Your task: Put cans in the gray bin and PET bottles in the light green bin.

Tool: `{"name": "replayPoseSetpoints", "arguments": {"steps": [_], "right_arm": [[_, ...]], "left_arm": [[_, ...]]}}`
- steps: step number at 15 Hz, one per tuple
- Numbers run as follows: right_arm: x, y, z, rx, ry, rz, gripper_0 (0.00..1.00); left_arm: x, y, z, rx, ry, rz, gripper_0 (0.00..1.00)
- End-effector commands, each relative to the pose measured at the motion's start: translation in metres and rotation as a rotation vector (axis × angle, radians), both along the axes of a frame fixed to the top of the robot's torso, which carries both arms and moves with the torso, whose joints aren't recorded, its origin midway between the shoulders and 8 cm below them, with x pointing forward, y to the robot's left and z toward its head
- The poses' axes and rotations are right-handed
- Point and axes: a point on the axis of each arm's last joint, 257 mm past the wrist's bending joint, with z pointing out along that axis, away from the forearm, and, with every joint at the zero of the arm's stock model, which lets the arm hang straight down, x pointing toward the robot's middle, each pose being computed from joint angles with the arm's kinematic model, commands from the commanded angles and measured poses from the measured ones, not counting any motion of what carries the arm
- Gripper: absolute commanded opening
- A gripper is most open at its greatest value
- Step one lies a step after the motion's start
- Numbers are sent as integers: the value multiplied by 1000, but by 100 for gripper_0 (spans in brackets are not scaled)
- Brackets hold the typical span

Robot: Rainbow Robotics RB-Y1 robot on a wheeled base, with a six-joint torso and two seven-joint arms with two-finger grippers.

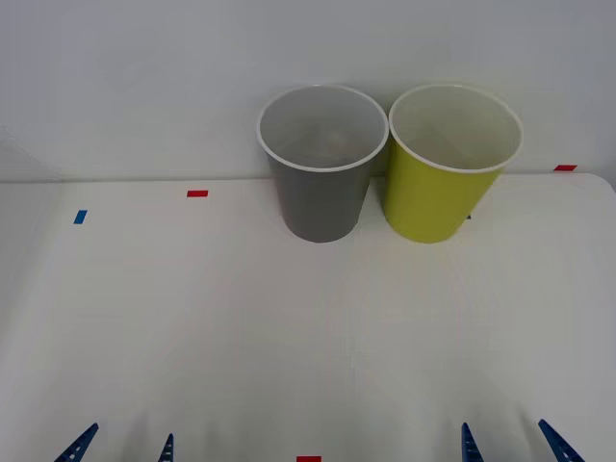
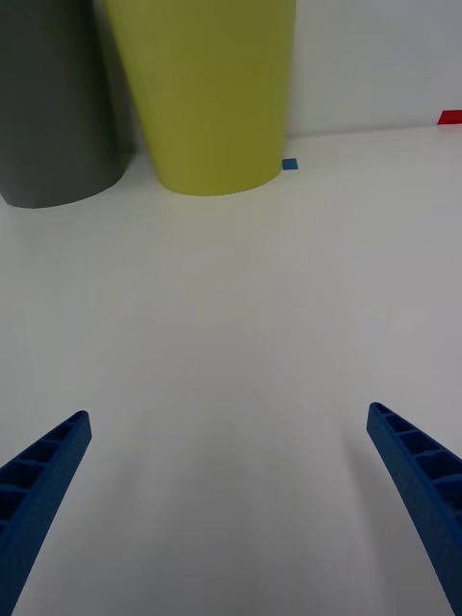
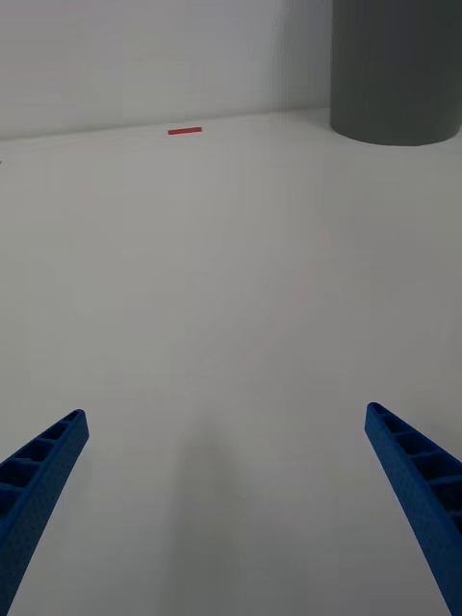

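The gray bin [image 1: 322, 164] stands upright at the back of the white table, and the light green bin [image 1: 450, 164] stands right beside it on its right. Both have white rims and pale insides, with nothing clearly visible inside. No can or PET bottle is in view. My left gripper [image 1: 120, 445] sits open at the near left edge of the table, its blue fingertips [image 3: 48, 462] spread wide with nothing between them. My right gripper [image 1: 513, 441] sits open at the near right edge, likewise holding nothing. The right wrist view shows the light green bin [image 2: 207, 91] and the gray bin [image 2: 58, 101] ahead; the left wrist view shows the gray bin [image 3: 397, 67].
The white table [image 1: 289, 327] meets a white wall behind the bins. Small tape marks lie on it: red tape [image 1: 197, 193] and blue tape [image 1: 80, 217] at the back left, red tape [image 1: 565, 167] at the back right, red tape [image 1: 308, 459] at the front edge.
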Motion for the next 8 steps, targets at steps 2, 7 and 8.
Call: {"name": "replayPoseSetpoints", "arguments": {"steps": [2,7,8], "right_arm": [[0,0,0,0,0,0,100],[0,0,0,0,0,0,100],[0,0,0,0,0,0,100]], "left_arm": [[0,0,0,0,0,0,100],[0,0,0,0,0,0,100],[0,0,0,0,0,0,100]]}}
